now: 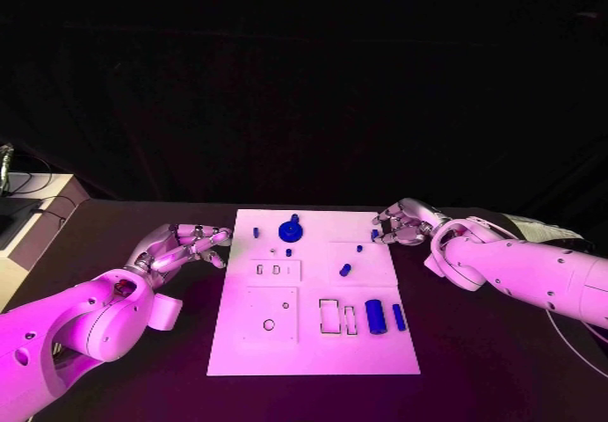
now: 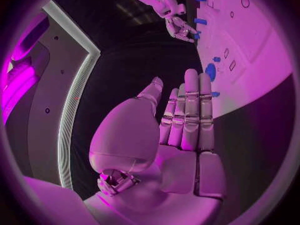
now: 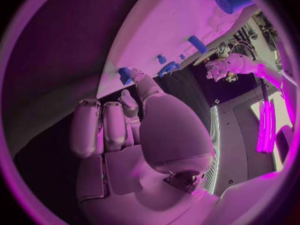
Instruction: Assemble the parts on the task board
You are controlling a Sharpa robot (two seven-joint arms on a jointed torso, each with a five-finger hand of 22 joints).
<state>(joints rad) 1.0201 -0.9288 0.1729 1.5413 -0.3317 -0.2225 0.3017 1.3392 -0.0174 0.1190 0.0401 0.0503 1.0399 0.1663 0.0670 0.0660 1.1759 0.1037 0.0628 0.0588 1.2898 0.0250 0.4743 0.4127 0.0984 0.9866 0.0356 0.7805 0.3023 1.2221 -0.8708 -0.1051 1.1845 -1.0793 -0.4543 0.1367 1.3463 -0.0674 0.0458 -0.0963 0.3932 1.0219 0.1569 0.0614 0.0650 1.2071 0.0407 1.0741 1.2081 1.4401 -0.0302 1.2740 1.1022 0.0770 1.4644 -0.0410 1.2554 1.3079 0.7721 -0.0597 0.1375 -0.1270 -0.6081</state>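
- The white board [image 1: 313, 352] lies flat in the middle of the black table [image 1: 494, 369], its long side running away from the robot
- The left hand [image 1: 181, 247] hovers just beside the board's left edge, near the far half; it holds nothing, and in the left wrist view its fingers [image 2: 190, 110] stand straight and close together with the thumb a little apart
- The right hand [image 1: 403, 223] sits at the board's far right corner, fingers curled in toward a small blue peg [image 1: 376, 234] at the edge there; the right wrist view shows the thumb tip right at that peg [image 3: 125, 75], but I cannot tell whether the hand actually pinches it
- A blue round disc with a stub [image 1: 292, 231] stands near the far middle of the board, a tiny blue peg [image 1: 256, 232] just to its left
- Two more small blue pieces [image 1: 344, 269] lie toward the middle right of the board
- Near the right front, a blue cylinder [image 1: 375, 310] lies beside a thin blue bar [image 1: 399, 317], close together but apart
- Beside the cylinder are rectangular cut-outs [image 1: 329, 316] in the board
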